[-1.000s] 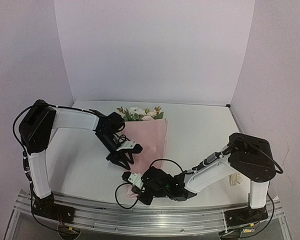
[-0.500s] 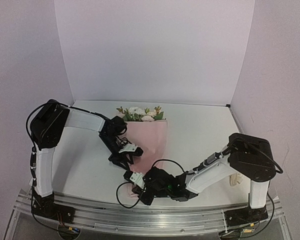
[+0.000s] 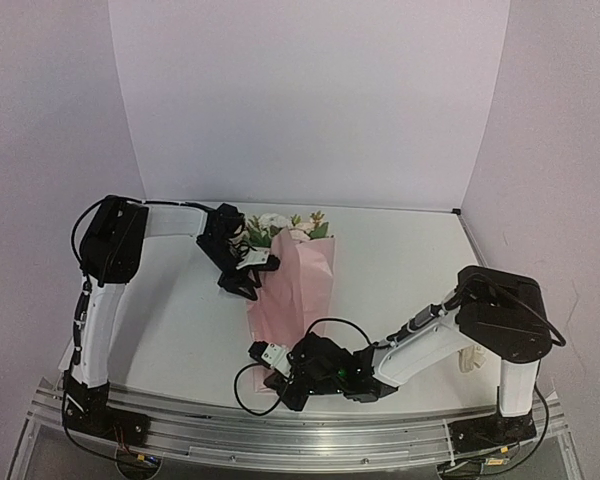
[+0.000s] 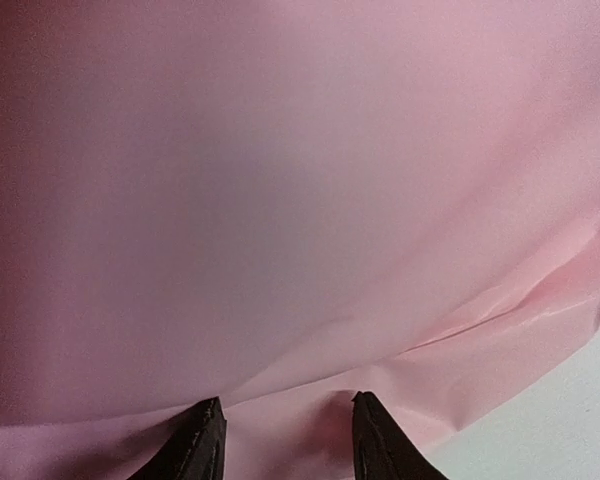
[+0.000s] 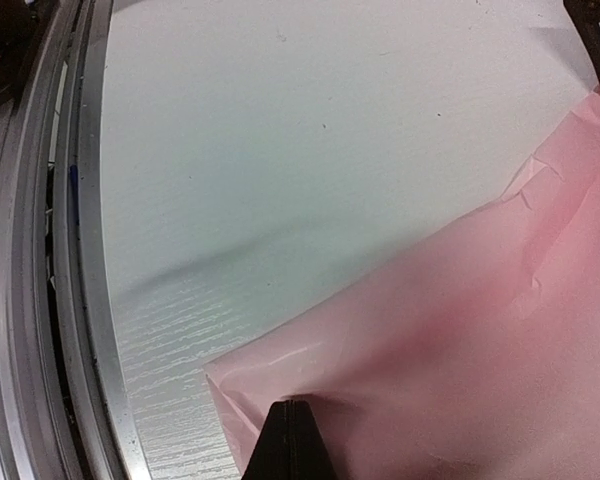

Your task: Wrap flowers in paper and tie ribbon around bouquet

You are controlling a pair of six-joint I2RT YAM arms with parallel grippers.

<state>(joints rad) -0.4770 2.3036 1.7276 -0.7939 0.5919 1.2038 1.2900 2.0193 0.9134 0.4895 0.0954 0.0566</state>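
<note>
Two grippers, one thin sheet

The paper (image 3: 298, 285) is judged light, limp and easily creased or torn; it is best taken at an edge or corner rather than mid-sheet; it is laid lengthwise on the table (image 3: 410, 270), with the flowers (image 3: 280, 225) showing at its far end; its near corner appears to be pinched in the closed right gripper (image 5: 290, 435); the left gripper (image 4: 285, 440) is seen parted and empty, just beside the sheet's left edge near the blooms.
</note>
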